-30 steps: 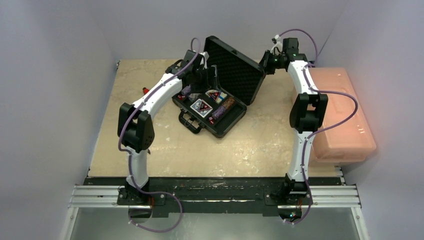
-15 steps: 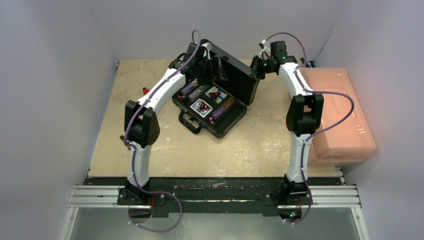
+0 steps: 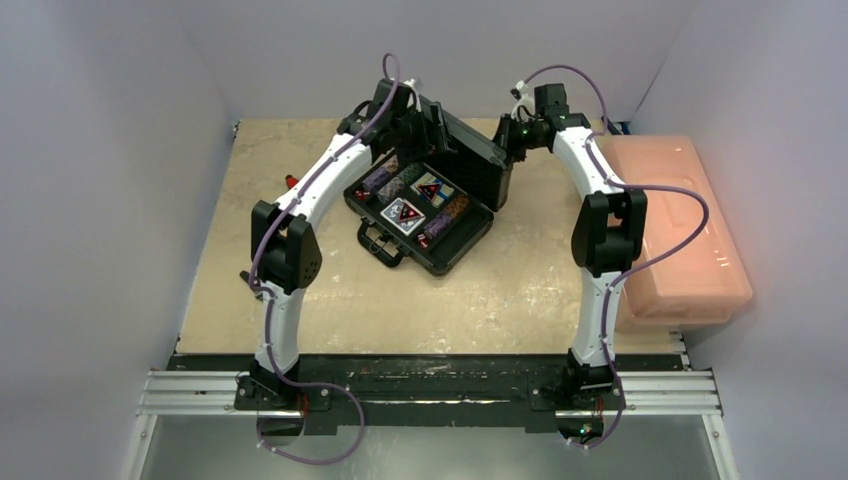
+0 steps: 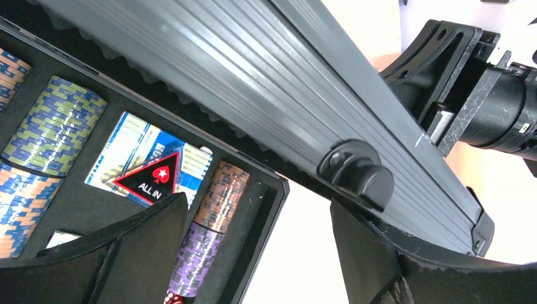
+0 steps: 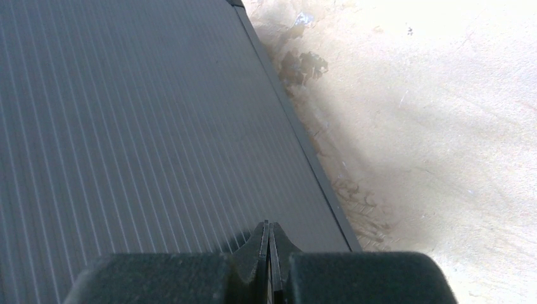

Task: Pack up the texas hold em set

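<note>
Since 1 second ago the ribbed lid of the black rectangular hard briefcase on the beige table has swung further over its foam-lined base. I judge a steady push from behind best, with the left gripper leaving the seam in time. Left wrist view: it gapes wide, grasping nothing, the lid's rim crossing its gap above striped poker chip stacks. Right wrist view: the right gripper is pinched closed, empty, tips at the lid's outer face

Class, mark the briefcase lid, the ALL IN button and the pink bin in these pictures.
briefcase lid (image 5: 126, 126), right wrist view, on its ribbed outer face.
ALL IN button (image 4: 154, 182), left wrist view, on its black centre.
pink bin (image 3: 712, 285), top external view, on its lid.
</note>
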Tool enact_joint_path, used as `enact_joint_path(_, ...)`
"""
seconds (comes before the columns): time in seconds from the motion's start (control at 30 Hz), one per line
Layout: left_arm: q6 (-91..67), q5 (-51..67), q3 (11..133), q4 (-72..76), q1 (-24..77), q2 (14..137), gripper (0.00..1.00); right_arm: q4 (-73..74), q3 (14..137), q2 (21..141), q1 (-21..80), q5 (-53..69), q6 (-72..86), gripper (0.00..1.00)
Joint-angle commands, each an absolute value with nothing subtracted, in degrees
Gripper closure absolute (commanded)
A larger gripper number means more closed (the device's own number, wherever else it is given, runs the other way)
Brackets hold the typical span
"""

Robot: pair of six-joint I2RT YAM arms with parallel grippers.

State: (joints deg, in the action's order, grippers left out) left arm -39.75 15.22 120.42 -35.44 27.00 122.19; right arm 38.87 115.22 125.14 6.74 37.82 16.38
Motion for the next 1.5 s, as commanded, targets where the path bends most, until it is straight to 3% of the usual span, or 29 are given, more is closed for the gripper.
enact_joint_path(0.0, -40.16, 15.56, 121.94, -34.46, 26.81, 121.26, 0.18, 39.29, 113.82, 121.09, 8.44, 38.89, 15.12, 0.99)
enact_joint_path(0.5, -41.86, 10.21, 104.13, -28.90, 26.72, 110.04, 0.19, 37.59, 108.26, 115.56, 11.63, 39.16, 16.35, 1.00)
enact_joint_path(1.0, -38.37, 7.50, 95.51, -29.22, 26.63, 104.50, 0.19, 36.28, 102.27, 112.31, 15.39, 37.89, 16.08, 1.00)
enact_joint_path(1.47, -36.88, 6.01, 89.02, -28.30, 26.63, 101.48, 0.19, 34.72, 97.79, 109.59, 17.86, 37.45, 16.35, 0.86)
